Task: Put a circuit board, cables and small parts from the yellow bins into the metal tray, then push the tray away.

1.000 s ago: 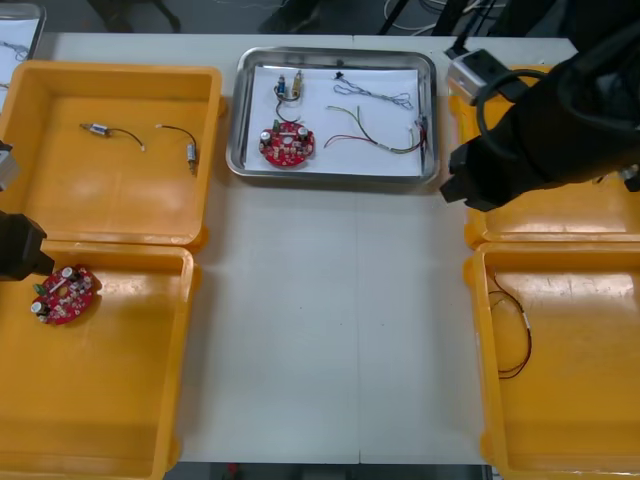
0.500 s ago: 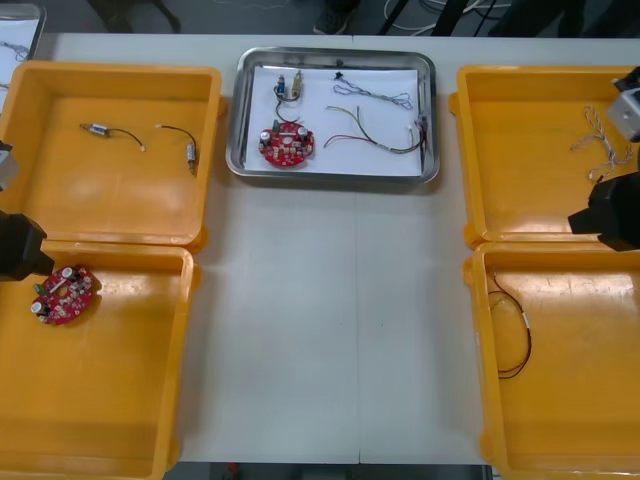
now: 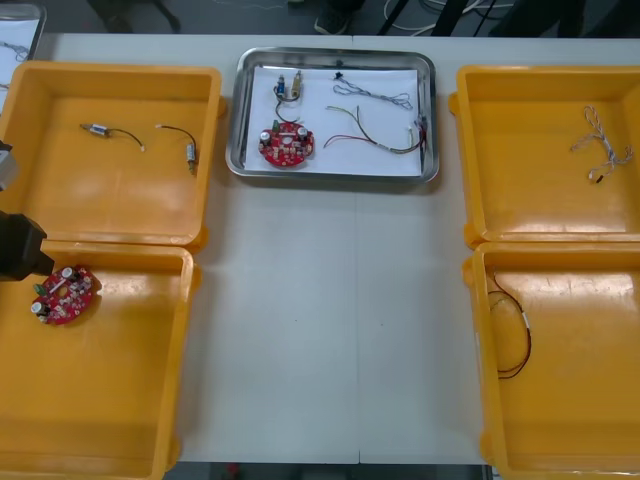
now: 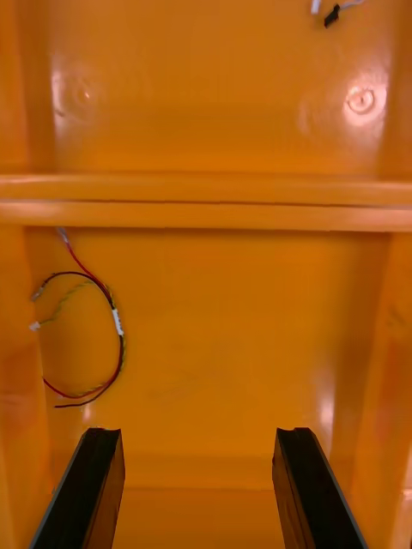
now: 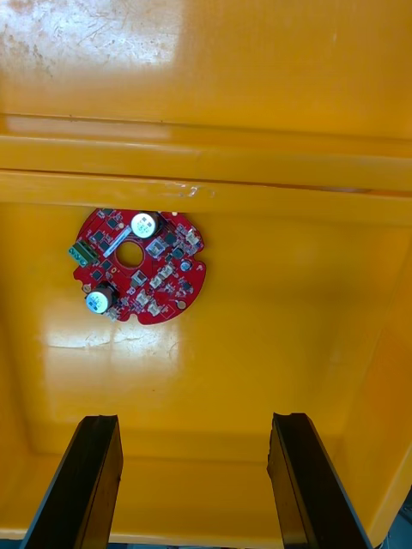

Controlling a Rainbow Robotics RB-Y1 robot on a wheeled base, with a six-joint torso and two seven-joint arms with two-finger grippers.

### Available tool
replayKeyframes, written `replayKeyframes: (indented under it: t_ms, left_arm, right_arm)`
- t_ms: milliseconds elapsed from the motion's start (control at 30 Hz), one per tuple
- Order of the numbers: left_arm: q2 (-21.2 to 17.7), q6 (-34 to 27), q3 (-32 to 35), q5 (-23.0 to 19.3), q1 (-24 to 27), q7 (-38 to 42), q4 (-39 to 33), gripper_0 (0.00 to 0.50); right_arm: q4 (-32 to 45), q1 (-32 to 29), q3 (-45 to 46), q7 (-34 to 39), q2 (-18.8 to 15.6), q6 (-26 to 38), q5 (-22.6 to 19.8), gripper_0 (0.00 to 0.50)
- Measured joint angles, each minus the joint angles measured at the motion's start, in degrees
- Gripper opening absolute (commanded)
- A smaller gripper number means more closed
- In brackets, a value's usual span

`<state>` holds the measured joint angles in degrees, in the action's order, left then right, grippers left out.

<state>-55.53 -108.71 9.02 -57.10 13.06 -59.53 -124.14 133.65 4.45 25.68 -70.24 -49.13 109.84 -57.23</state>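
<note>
Tray (image 3: 330, 178) loaded, left arm idle, right arm moving over the bins (image 3: 187, 300)
The far tray holds a board (image 3: 287, 144), cables (image 3: 375, 135) and parts (image 3: 290, 88), so nothing needs gripping: the left gripper (image 5: 196, 422) gapes empty over a spare board (image 5: 137, 264), the right gripper (image 4: 199, 433) likewise by a spare cable (image 4: 86, 339)

Reads as an electronics assembly lab or workshop bench. A plain light table (image 3: 320, 330) set up as a sorting station: yellow bins (image 3: 120, 190) stacked in pairs down the left and right sides of the frame, and at top centre a shiny metal tray (image 3: 432, 120) lined white, holding a round red circuit board (image 3: 287, 144), thin cables (image 3: 375, 95) and small metal parts (image 3: 289, 87). Along the top edge, beyond the table, dark floor (image 3: 220, 15) with loose wires (image 3: 425, 8) at upper right.
</note>
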Motion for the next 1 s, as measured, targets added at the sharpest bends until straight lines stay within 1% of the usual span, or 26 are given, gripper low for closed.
replayKeyframes:
  t_ms: [100,267,333,667,733,867,1000]
  left_arm:
    - [0.00,0.00,0.00,0.00,0.00,0.00,0.00,0.500]
    - [0.00,0.00,0.00,0.00,0.00,0.00,0.00,0.500]
    - [0.00,0.00,0.00,0.00,0.00,0.00,0.00,0.500]
    - [0.00,0.00,0.00,0.00,0.00,0.00,0.00,0.500]
    - [0.00,0.00,0.00,0.00,0.00,0.00,0.00,0.500]
    - [0.00,0.00,0.00,0.00,0.00,0.00,0.00,0.500]
    - [0.00,0.00,0.00,0.00,0.00,0.00,0.00,0.500]
  right_arm:
    - [0.28,-0.94,0.13,0.00,1.29,0.00,2.01,0.500]
    - [1.49,-1.05,-0.12,0.00,3.91,0.00,6.47,0.500]
    - [1.71,-1.06,-0.51,-0.01,4.60,0.00,7.60,0.500]
    - [3.31,-1.06,-2.81,-0.25,5.05,0.00,7.67,0.500]
    - [3.63,-1.06,-3.26,-1.82,5.05,0.00,7.62,0.500]
    - [3.72,-1.07,-3.48,-8.77,5.05,0.00,7.58,0.500]
    - [3.72,-1.07,-3.51,-9.20,5.05,0.00,7.58,0.500]
